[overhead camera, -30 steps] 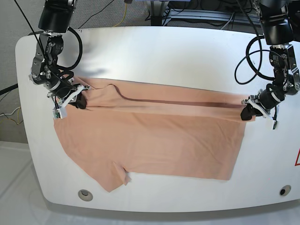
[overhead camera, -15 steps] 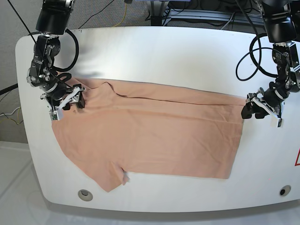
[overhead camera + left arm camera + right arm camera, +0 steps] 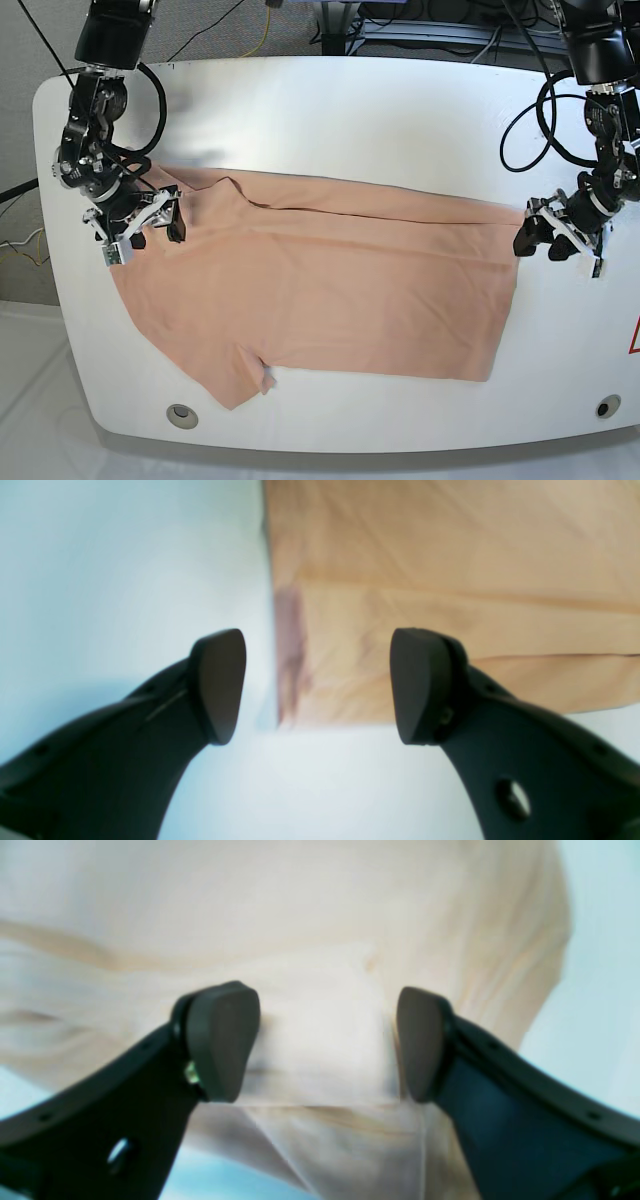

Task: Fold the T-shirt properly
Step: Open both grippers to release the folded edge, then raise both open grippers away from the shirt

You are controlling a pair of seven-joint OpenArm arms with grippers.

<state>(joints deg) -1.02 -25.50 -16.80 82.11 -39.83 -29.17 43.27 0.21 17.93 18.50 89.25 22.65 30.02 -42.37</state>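
— How far along is the fold?

— One lengthwise fold looks laid: the T-shirt (image 3: 320, 285) lies flat on the counter (image 3: 330, 110), its far edge doubled over.

— And the hands?

— The left hand (image 3: 548, 235) and right hand (image 3: 150, 222) both gape, gripping nothing, at opposite ends. Sleeve and cross folds remain.

The base view looks steeply down from high over the near edge of the white bench (image 3: 330, 110), taking in both arms and the whole T-shirt (image 3: 330, 290). The left wrist view rides close behind its own dark fingers (image 3: 220, 685), very near and blurred, facing the cloth's right-hand corner on the bench. The right wrist view sits equally close behind its fingers (image 3: 222, 1040) over the cloth's left end, and each patch also lies in the base view.
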